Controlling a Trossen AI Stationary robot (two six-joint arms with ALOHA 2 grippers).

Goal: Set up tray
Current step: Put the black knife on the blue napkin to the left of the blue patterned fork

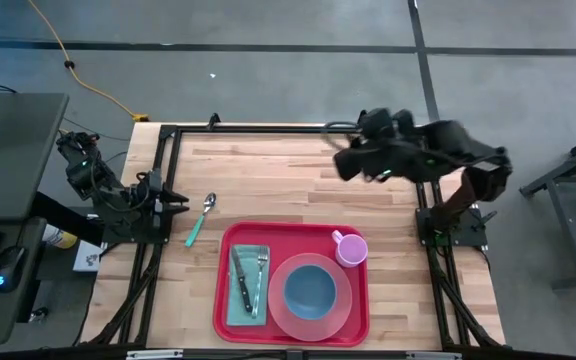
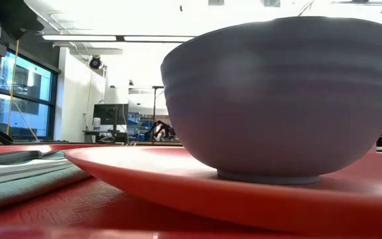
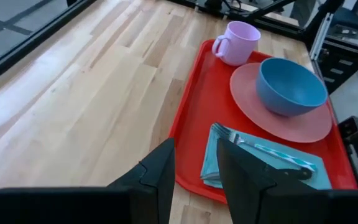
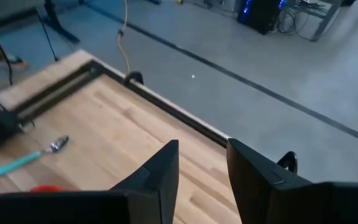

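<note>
The red tray (image 1: 288, 238) lies on the wooden table near its front edge. On it rest a pink plate (image 1: 278, 310) with a blue bowl (image 1: 310, 288), a pink mug (image 1: 351, 248) at the far right corner, and a teal napkin (image 1: 233, 305) bearing a fork (image 1: 261, 275) and a knife (image 1: 241, 285). A teal-handled spoon (image 1: 200, 220) lies flat on the table left of the tray. My left gripper (image 1: 180, 203) stands open at the table's left edge, near the spoon's bowl. My right gripper (image 1: 340, 160) hangs open high over the far right of the table.
Black frame rails run along the table's left, far and right edges (image 1: 268, 128). Bare wood lies between the tray and the far edge (image 1: 268, 180). A yellow cable (image 4: 124, 37) trails on the floor beyond the table.
</note>
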